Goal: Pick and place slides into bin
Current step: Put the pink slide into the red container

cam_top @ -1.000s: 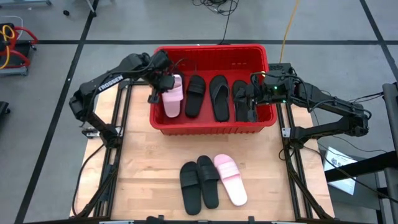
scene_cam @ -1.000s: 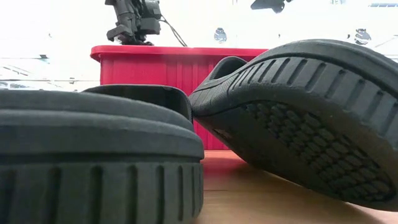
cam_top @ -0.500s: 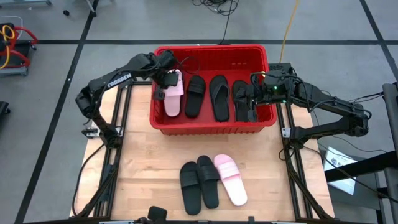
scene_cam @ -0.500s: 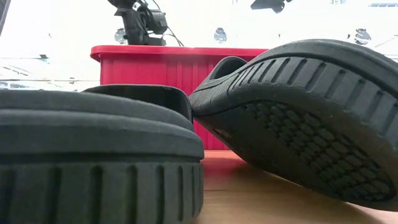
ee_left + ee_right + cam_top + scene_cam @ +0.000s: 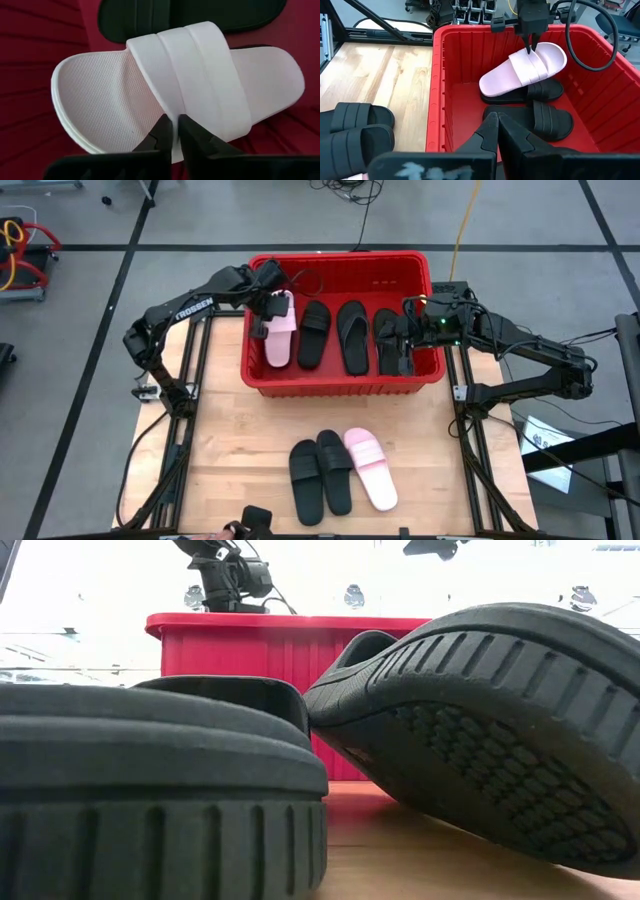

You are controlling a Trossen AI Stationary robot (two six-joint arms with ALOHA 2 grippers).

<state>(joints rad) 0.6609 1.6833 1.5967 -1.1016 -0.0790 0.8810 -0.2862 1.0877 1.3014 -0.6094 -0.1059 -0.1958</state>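
The red bin (image 5: 342, 375) stands at the far middle of the wooden table (image 5: 230, 450). Inside it, from left to right, lie a pale pink slide (image 5: 277, 332), a black band slide (image 5: 314, 334), a black thong flip-flop (image 5: 353, 336) and a further black slide (image 5: 388, 340). The pink slide leans against the bin's left wall, partly resting on a black slide beneath it.

The left gripper (image 5: 174, 131) is over the bin's far left corner, fingertips at the edge of the pink slide's band. Its fingers (image 5: 161, 131) stand a narrow slit apart; whether they pinch the band or have let go cannot be told.

The right gripper (image 5: 497, 122) sits at the bin's right end, above the rightmost black slide, fingers pressed together with nothing between them.

On the near part of the table three slides lie side by side: two black band slides (image 5: 320, 475) touching each other, and a pink slide (image 5: 370, 468) just to their right.
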